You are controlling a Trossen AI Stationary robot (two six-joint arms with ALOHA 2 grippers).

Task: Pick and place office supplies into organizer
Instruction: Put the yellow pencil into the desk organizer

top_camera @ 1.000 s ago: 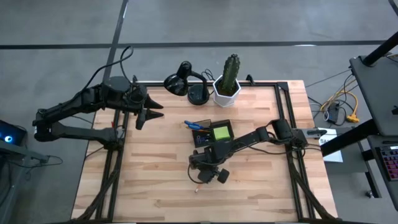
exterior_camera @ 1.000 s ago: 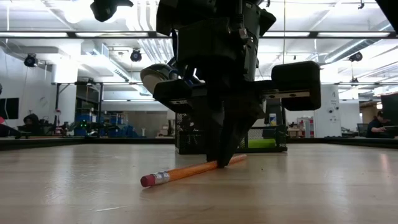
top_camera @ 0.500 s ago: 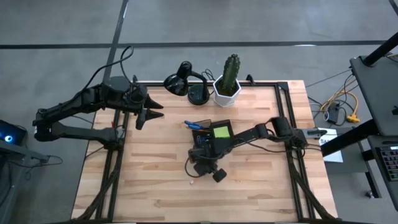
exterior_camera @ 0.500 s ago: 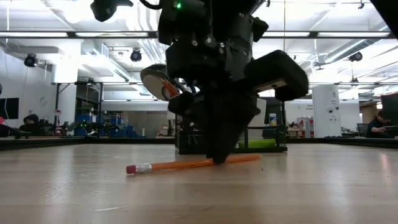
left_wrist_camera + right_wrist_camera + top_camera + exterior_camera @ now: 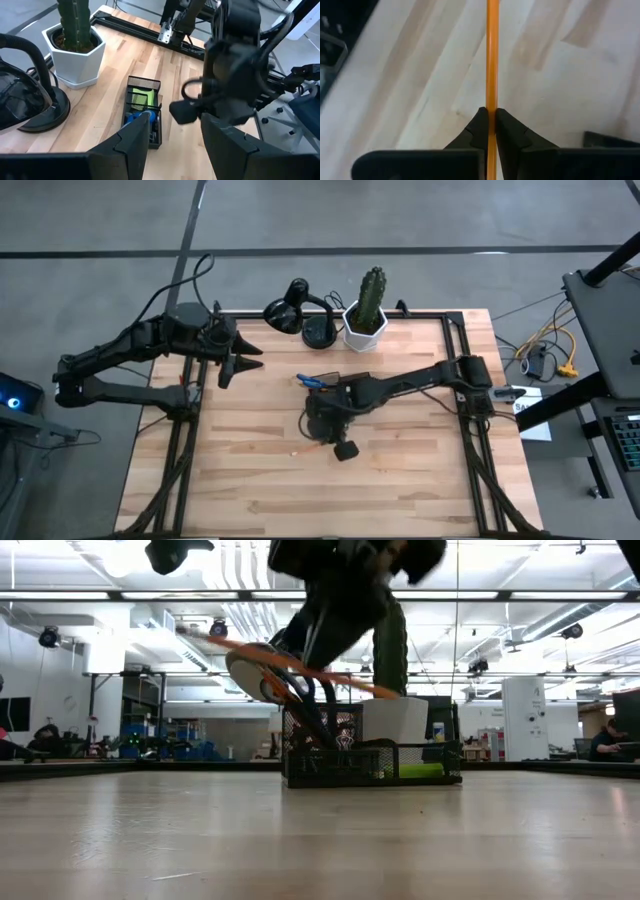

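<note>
- The right tool (image 5: 490,120) is pinched shut on an orange pencil (image 5: 492,55), which runs straight out between its fingertips and hangs clear above the bench (image 5: 400,470).
- The mesh organizer (image 5: 143,115) lies just beside that tool; scissors (image 5: 137,117) and a green sticky pad (image 5: 140,97) already sit inside.
- Left: carrying the pencil over and dropping it in.
- The left tool (image 5: 246,358) waits part-open, empty, near the bench's far-left corner.

Organizer (image 5: 142,117) mid-table, cactus pot (image 5: 366,326) behind it, lamp (image 5: 300,314) left of pot
</note>
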